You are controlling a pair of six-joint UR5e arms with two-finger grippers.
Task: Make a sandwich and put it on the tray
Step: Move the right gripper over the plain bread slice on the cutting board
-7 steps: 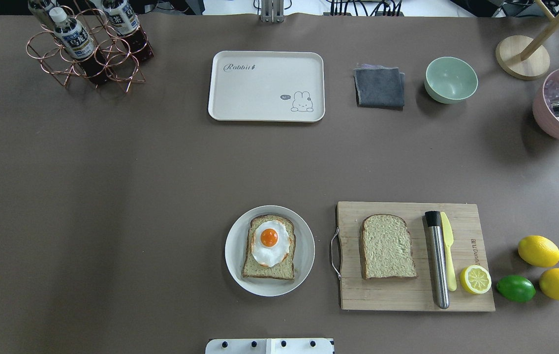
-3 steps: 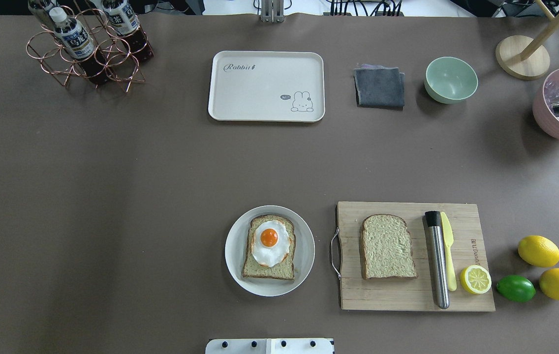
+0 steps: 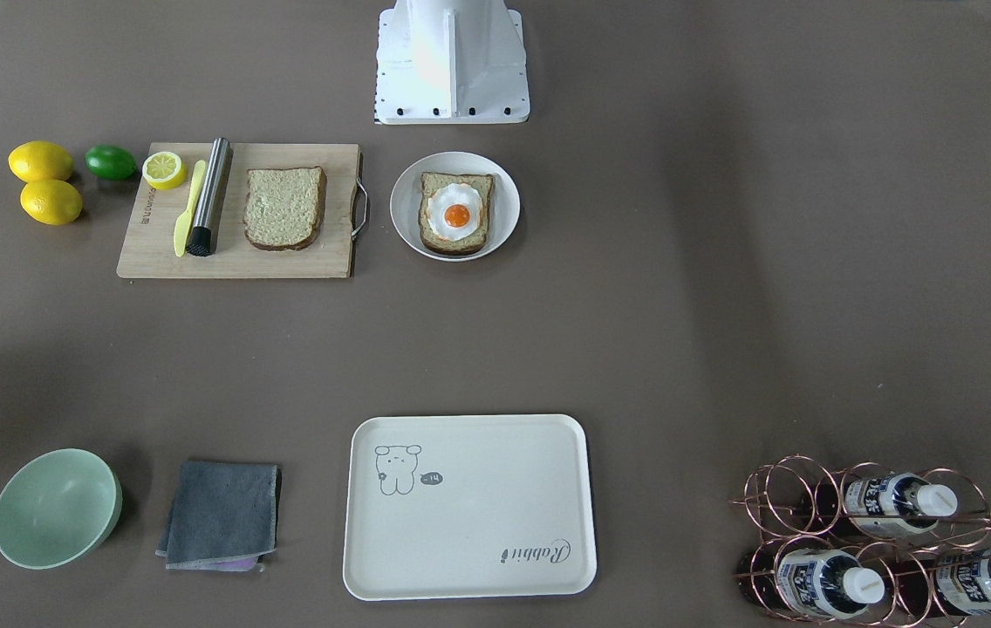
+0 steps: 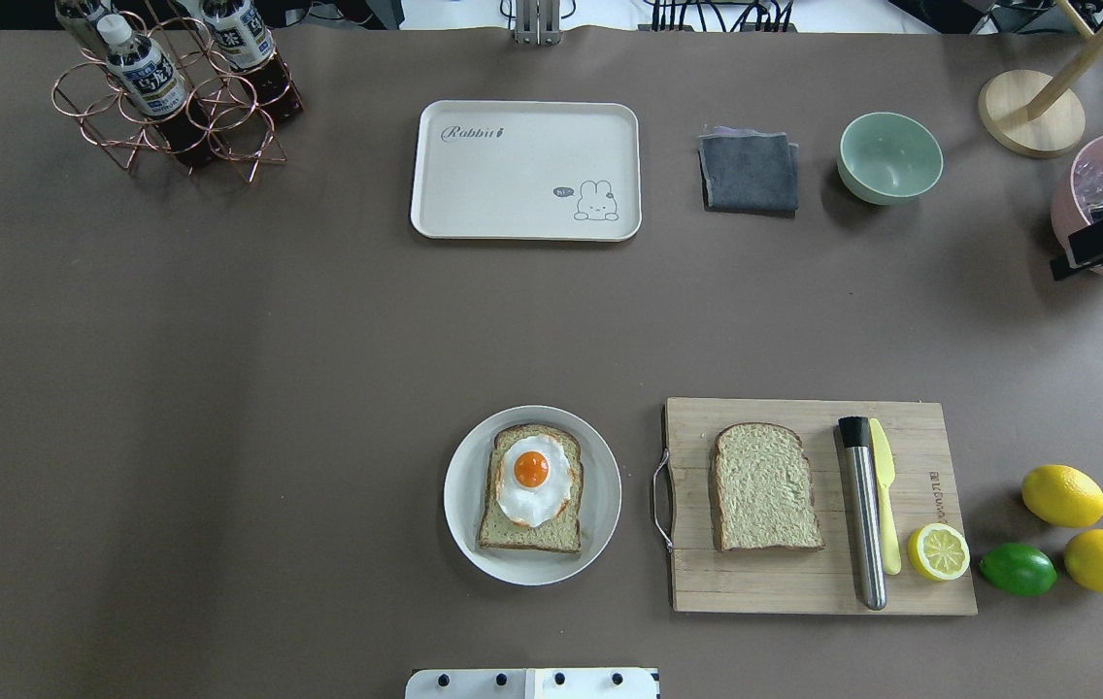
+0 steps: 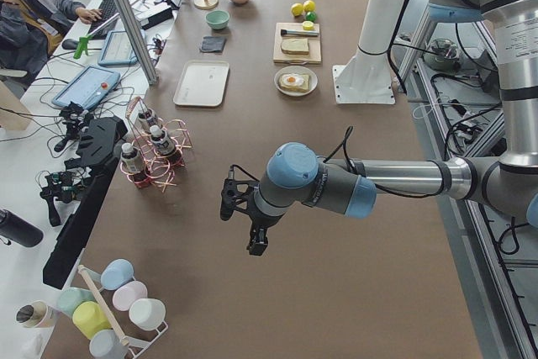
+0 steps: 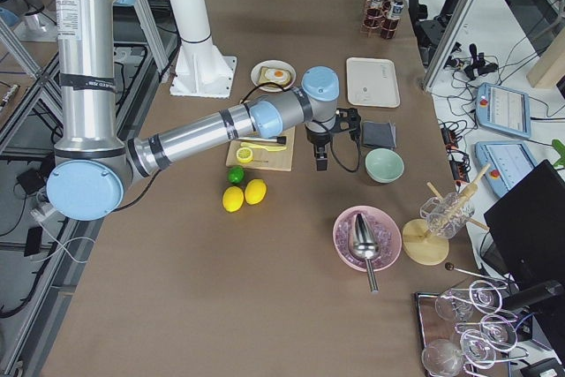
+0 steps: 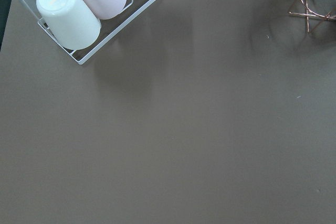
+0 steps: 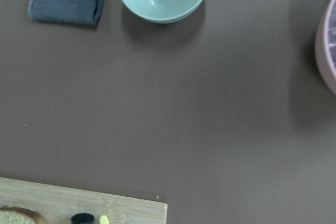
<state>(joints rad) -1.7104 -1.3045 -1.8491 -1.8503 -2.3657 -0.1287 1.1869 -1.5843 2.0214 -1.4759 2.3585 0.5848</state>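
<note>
1. Brown-crusted bread is not yet a sandwich. One slice [image 4: 527, 532] carries the fried egg [image 4: 532, 481] on the round white plate [image 4: 459, 495]. The plain slice [image 4: 765, 487] lies flat on the bamboo cutting board [image 4: 804, 587].
2. Neither slice lies on the tray [image 4: 524, 170].
3. The right gripper [image 4: 1081, 260] hangs by the pink bowl [image 4: 1076, 209]. Both slices are well apart from its fingers, the plain one nearer. Those fingers are spread.
4. The left gripper [image 5: 255, 245] hangs over the table, farther from the bread than the right one. Only the side view shows it, so I cannot tell its finger state.
5. The step in hand looks like the opening reach for the plain slice.
6. The next move calls for the right fingers spread astride the crust. They then pinch lightly, lift, and lay the slice squarely on the egg.
</note>
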